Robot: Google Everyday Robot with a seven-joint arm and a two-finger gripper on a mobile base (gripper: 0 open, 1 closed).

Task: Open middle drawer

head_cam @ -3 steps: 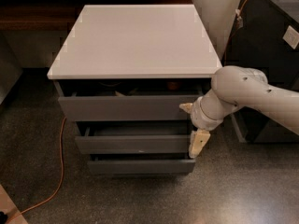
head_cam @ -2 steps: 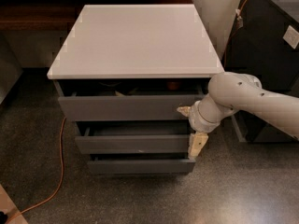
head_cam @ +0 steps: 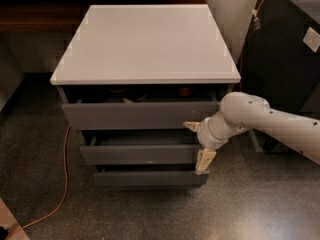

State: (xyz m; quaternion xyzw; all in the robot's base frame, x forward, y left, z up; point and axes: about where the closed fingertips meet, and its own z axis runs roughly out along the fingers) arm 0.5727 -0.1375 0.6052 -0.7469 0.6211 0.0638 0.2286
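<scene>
End effector point(head_cam: 196, 148) sits at the right end of the middle drawer point(head_cam: 140, 154), in the centre-right of the frame, and it looks spread. One cream finger point(head_cam: 190, 126) pokes left at the lower edge of the top drawer point(head_cam: 140, 115). The other finger point(head_cam: 205, 160) hangs down across the middle front's right end. Against the frames from a second ago, it is a touch lower and further left, and the arm point(head_cam: 270, 121) has swung the same way. So the wrist has closed in on the drawer edge rather than backed off.

The middle drawer itself shows no travel I can make out. Its front lies on the same line as before, with the same narrow dark slot above it, between the top drawer and the bottom drawer point(head_cam: 150, 178). Its front stands slightly forward of the cabinet, under the white surface point(head_cam: 145, 44).

My reading is that the change is a lowering of the open hand, not a pull. The middle drawer is already open.
</scene>
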